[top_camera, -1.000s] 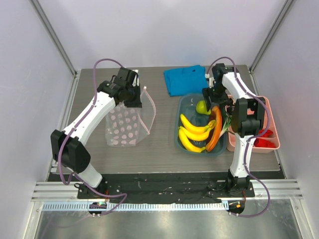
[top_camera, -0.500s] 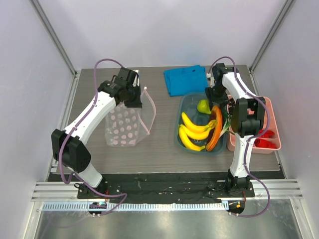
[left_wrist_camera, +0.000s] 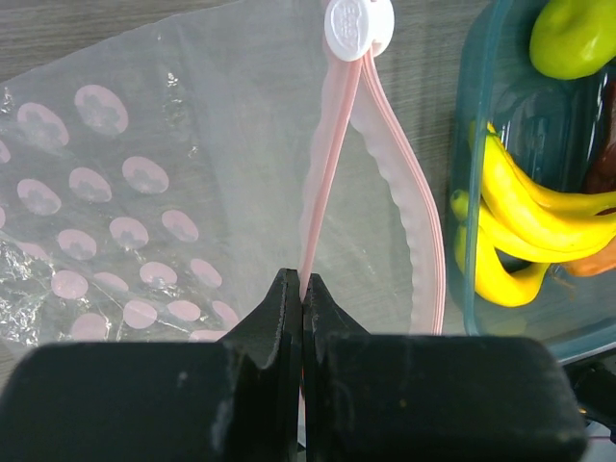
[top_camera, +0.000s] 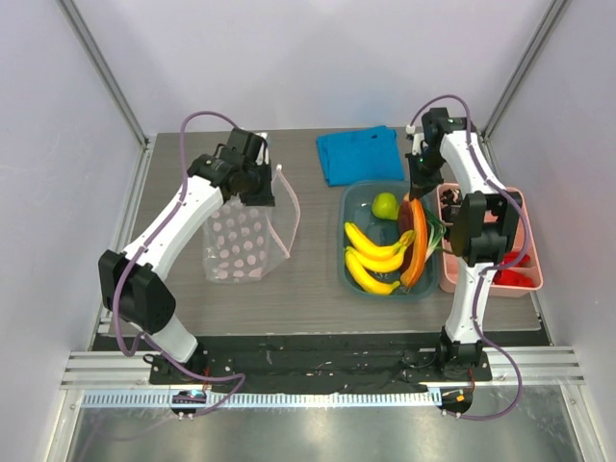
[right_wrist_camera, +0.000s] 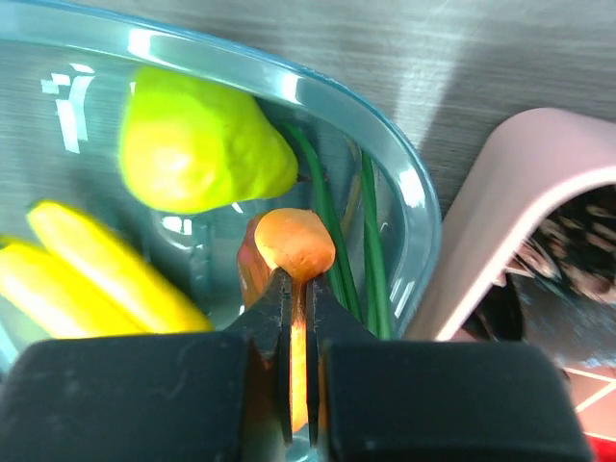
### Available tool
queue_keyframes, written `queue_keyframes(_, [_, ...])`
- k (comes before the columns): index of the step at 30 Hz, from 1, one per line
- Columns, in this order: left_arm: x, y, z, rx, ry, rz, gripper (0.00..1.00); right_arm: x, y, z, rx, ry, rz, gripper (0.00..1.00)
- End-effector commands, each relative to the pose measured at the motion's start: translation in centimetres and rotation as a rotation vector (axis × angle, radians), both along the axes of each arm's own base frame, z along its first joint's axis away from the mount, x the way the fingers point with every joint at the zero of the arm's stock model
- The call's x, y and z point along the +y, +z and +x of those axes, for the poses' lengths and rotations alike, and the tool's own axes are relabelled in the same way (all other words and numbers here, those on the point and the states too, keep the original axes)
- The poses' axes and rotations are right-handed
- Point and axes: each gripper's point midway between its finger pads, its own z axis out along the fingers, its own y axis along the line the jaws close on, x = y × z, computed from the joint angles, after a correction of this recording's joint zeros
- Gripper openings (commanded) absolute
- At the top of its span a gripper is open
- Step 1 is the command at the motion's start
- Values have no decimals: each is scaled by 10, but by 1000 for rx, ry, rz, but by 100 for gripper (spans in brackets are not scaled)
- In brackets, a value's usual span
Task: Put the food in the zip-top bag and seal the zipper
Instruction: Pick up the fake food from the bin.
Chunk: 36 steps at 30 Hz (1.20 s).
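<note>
The dotted zip-top bag lies on the left, its mouth gaping toward the tub. My left gripper is shut on one side of the pink zipper, below the white slider. The food sits in a teal tub: yellow bananas, a green pear-like fruit, green onion stalks and the long orange-red pepper. My right gripper is shut on the pepper just below its rounded tip, at the tub's far right end.
A blue folded cloth lies behind the tub. A pink tray with small red and dark pieces stands against the tub's right side. Grey walls enclose the table on three sides.
My right gripper has closed from wide open onto the pepper's tip, and its wrist has risen a little. The green fruit rolled slightly. The left arm and bag stayed put.
</note>
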Motion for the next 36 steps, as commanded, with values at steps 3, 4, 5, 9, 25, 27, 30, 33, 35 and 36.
queue_keyframes(3, [0, 31, 13, -90, 32, -30, 0, 3, 105, -5, -225, -6, 97, 1])
queue_keyframes(4, [1, 33, 14, -94, 39, -30, 0, 4, 111, -7, -237, -5, 99, 1])
queue_keyframes(5, [2, 34, 14, -97, 44, -28, 0, 4, 115, -10, -247, 1, 97, 1])
queue_keyframes(9, [2, 40, 13, -107, 50, -38, 0, 0, 142, -19, -319, 23, 74, 1])
queue_keyframes(25, [8, 70, 27, -195, 156, -109, 0, 13, 304, -7, -921, -63, 214, 1])
queue_keyframes(27, [7, 72, 29, -188, 175, -131, 0, 22, 321, -5, -974, -78, 289, 1])
queue_keyframes(30, [4, 76, 30, -173, 192, -160, 0, 38, 359, -2, -1098, -114, 451, 1])
queue_keyframes(33, [1, 81, 34, -173, 205, -189, 0, 68, 383, 0, -1184, -97, 566, 1])
queue_keyframes(35, [-6, 88, 35, -163, 197, -225, 0, 85, 389, 1, -1202, -92, 592, 1])
queue_keyframes(36, [-7, 88, 37, -163, 201, -230, 0, 105, 392, -3, -1201, -78, 621, 1])
